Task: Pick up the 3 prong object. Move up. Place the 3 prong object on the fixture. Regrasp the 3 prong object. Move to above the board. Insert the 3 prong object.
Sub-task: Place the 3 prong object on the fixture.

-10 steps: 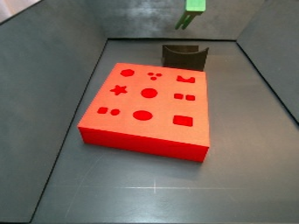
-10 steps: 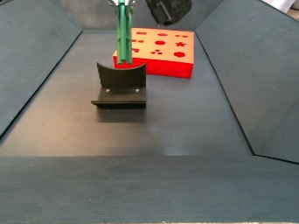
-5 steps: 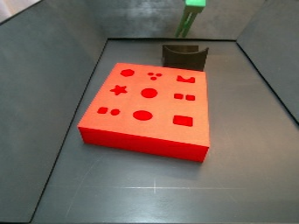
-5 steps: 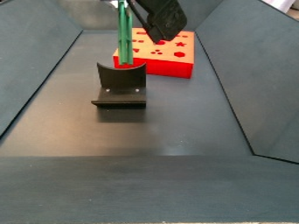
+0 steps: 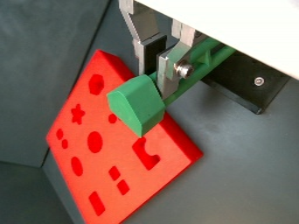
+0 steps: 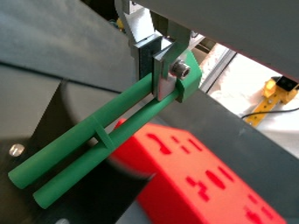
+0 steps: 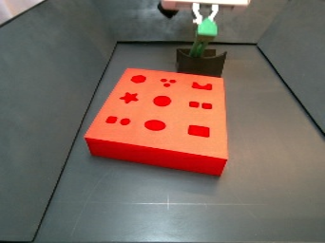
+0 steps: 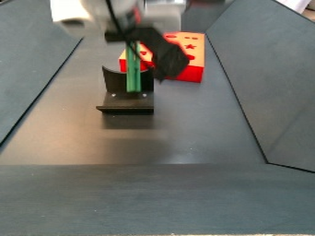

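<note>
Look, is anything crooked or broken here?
Nothing stands out. The gripper holds the 3 prong object upright over the fixture, and the board lies flat and whole on the floor.

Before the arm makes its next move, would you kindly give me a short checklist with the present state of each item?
1. Gripper at the green piece: ok; in both wrist views the silver fingers sit on either side of it.
2. Jaws firmly shut on the piece: ok.
3. Piece at the fixture: ok; in both side views its lower end stands in the fixture, and it rises from there.
4. Prongs undamaged: ok; the second wrist view shows them clearly.
5. Board free: ok; nothing lies on its top or in its holes.
6. Floor between fixture and board: ok; bare in a side view.
</note>
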Robot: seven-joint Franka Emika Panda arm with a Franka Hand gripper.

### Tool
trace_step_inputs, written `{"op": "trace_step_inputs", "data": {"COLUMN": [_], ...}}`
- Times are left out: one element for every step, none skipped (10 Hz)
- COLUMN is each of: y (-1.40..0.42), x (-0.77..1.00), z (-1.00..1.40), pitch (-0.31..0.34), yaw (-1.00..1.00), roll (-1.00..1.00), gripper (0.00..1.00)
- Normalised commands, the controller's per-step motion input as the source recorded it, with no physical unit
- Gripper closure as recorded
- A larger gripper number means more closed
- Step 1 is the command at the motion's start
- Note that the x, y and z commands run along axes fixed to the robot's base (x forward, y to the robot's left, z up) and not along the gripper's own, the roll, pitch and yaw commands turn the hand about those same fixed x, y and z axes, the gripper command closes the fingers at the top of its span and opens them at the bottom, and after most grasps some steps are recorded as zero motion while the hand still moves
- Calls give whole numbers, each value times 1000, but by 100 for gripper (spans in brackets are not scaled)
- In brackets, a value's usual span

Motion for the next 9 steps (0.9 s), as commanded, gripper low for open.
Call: {"op": "trace_step_inputs", "data": {"y": [63,40,2,-30,-30,-26,-26,-26,-27], "x": [97,75,53,37,35,35,35,35,34], "z": [-707,-466,-271,-202,-198,-197,-197,-197,-196], "pitch": [-32,-54,-67,-67,-68,-69,-69,-69,-68], "yaw": [-125,-101,-73,-54,-46,-28,-20,-14,-9], "roll": [-65,-50,-40,-38,-38,-38,-38,-38,-40], "gripper": [100,100,100,100,100,100,100,100,100]}}
